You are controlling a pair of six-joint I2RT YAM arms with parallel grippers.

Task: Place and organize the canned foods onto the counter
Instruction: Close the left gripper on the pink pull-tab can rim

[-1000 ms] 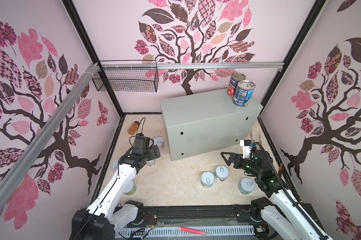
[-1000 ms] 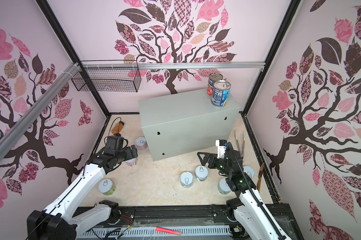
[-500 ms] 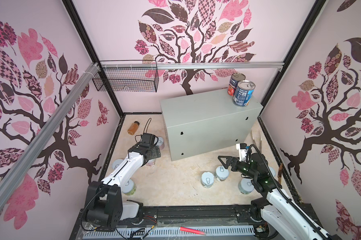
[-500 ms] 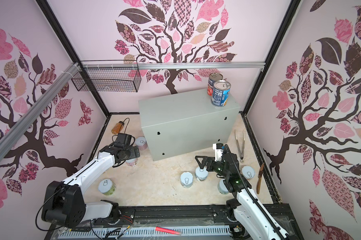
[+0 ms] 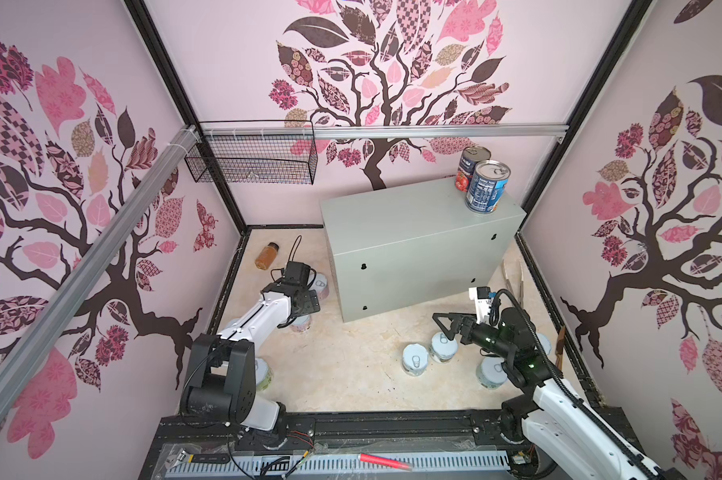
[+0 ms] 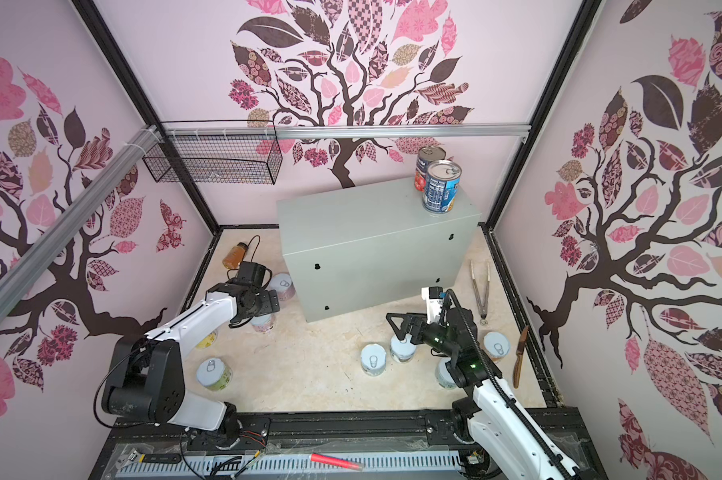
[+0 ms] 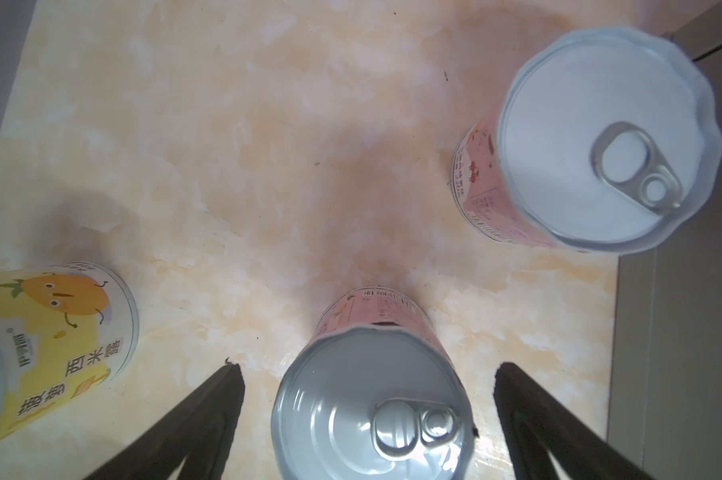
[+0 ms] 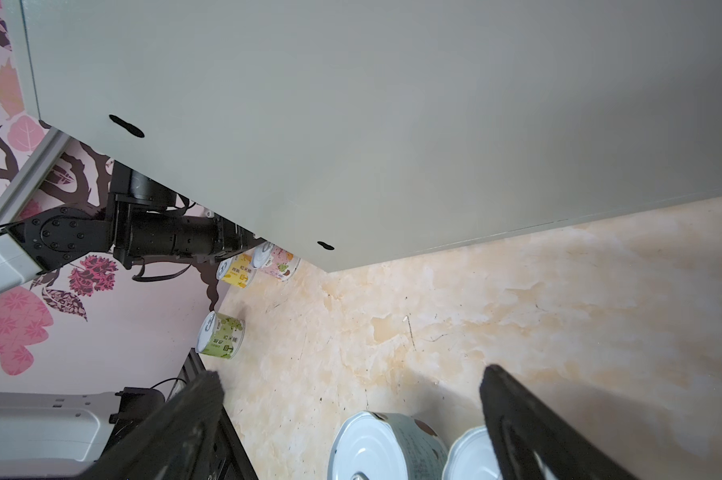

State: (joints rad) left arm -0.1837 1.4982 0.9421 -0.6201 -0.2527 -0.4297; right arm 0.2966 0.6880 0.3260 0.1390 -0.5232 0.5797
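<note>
Dominating the cell, the grey counter (image 5: pixel 417 216) sits at the back with most of its flat top bare. That's the landing zone, and there's room to spare.

Next down in size, the arms. The left end effector (image 7: pixel 367 370) points down at a tilt towards the floor (image 5: pixel 351 374), jaws spread wide either side of a pink can (image 7: pixel 372 415) and clear of it. By my read it's lined up to close around the can's body from above. The right end effector (image 8: pixel 351 374) is wide open too, holding nothing, aimed sideways along the counter's front face, low over a pair of pale cans (image 5: pixel 444 347). I'd say it's choosing a target.

Up top, the blue can (image 5: pixel 487 187) and the tomato can (image 5: pixel 465 170) stand upright, close together at the counter's far right corner, probably tucked there to leave space for the rest.

Now the little ones: a second pink can (image 7: pixel 600 145) just beside the counter's base, and a yellow can (image 7: pixel 60 324) off the other way. All upright on the floor, none up on the counter yet, and all should be easy grabs.
</note>
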